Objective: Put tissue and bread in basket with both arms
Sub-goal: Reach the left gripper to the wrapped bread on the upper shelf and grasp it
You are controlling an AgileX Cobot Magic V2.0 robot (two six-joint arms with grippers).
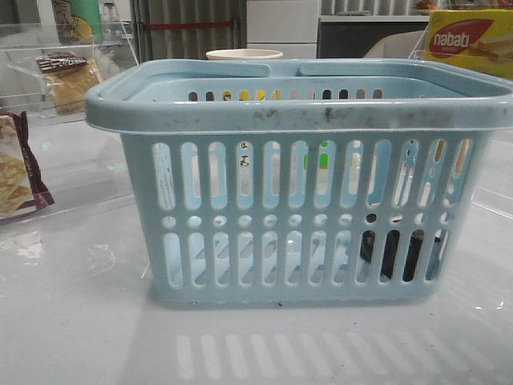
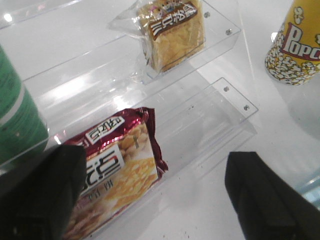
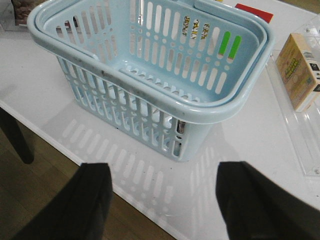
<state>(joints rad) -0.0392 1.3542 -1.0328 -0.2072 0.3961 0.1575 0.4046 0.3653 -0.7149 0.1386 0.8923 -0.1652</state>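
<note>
The light blue basket (image 1: pixel 296 120) stands in the middle of the table; it also shows in the right wrist view (image 3: pixel 150 85). The dark tissue pack (image 1: pixel 391 257) shows through the slots, low in the basket's right corner. The bread packet (image 2: pixel 172 32) lies on a clear acrylic shelf, far left in the front view (image 1: pixel 68 80). My left gripper (image 2: pixel 155 200) is open and empty, above the shelf's lower step beside a maroon-edged snack packet (image 2: pixel 115 170), short of the bread. My right gripper (image 3: pixel 160 205) is open and empty, over the table's front edge, clear of the basket. Neither arm shows in the front view.
A popcorn cup (image 2: pixel 295 45) stands right of the shelf, a green can (image 2: pixel 15 115) on its left. A beige box (image 3: pixel 297 70) lies on another clear shelf right of the basket. A yellow Nabati box (image 1: pixel 469 40) is at the back right. The floor (image 3: pixel 45 200) lies past the table edge.
</note>
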